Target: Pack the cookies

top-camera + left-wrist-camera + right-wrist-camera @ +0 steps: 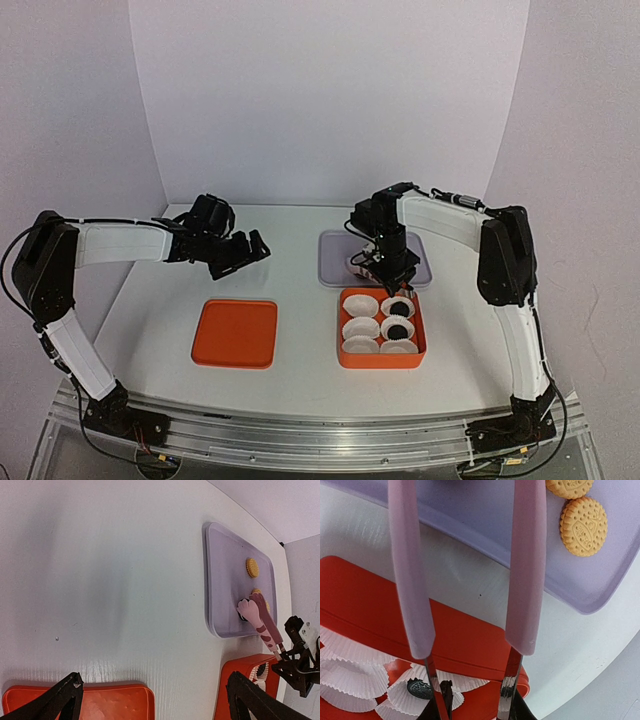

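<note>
My right gripper [385, 262] [475, 700] is shut on the handles of pink tongs [525, 565] [257, 617]. In the left wrist view the tongs' paw-shaped tips rest at a dark cookie [242, 615] on the purple tray [225, 580] [335, 245]. I cannot tell whether they pinch it. Two golden cookies [583, 526] [568, 486] lie on the tray; one more [252, 567] sits farther back. Two dark cookies [400, 308] [397, 330] sit in paper cups inside the orange box [340, 325]. My left gripper [245, 250] [155, 680] hangs open above the bare table.
An orange lid [236, 333] [100, 702] lies flat left of the box. White fluted cups [350, 677] fill the box's other places. The box's far wall stands right under the tongs. White walls close off the back and sides.
</note>
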Available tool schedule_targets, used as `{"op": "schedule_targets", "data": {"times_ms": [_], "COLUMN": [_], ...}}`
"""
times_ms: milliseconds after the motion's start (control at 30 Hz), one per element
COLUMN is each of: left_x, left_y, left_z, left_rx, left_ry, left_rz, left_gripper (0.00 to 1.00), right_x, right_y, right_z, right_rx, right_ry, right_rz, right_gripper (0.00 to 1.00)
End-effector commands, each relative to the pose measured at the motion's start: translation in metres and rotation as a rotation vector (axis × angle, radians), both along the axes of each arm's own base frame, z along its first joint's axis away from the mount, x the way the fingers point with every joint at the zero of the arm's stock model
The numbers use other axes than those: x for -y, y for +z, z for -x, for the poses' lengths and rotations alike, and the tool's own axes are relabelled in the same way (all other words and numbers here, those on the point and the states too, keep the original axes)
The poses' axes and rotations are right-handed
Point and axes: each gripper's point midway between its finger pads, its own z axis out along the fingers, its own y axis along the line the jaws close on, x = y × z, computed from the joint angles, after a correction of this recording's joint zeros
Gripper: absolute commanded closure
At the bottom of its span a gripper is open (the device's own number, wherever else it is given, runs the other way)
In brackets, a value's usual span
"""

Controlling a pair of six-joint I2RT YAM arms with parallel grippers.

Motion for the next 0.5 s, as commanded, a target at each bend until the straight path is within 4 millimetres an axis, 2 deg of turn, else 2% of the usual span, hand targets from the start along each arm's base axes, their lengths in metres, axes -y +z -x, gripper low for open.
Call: {"op": "schedule_targets", "data": {"times_ms": [0,233,467], "left_x": [0.003,0.005,0.005], "left_y": [0.010,0.010,0.011], "left_z": [-0.007,-0.008,-0.009], "left_rx": [0.033,0.034,0.034], "left_ry": [-0.007,-0.010,-0.009], "left_rz": [0.024,0.026,0.028], "left_gripper": [0.00,0.00,0.00], "right_x": [0.078,0.082,0.079], "right_y": [0.072,0.076,0.081], "right_z": [0.100,0.099,0.089], "right_rx": [-0.393,-0.377,-0.325], "right_ry": [0.013,0.016,0.015], "right_rz": [0.311,0.323,0.313], "right_gripper": [0.72,0.74,0.85]}}
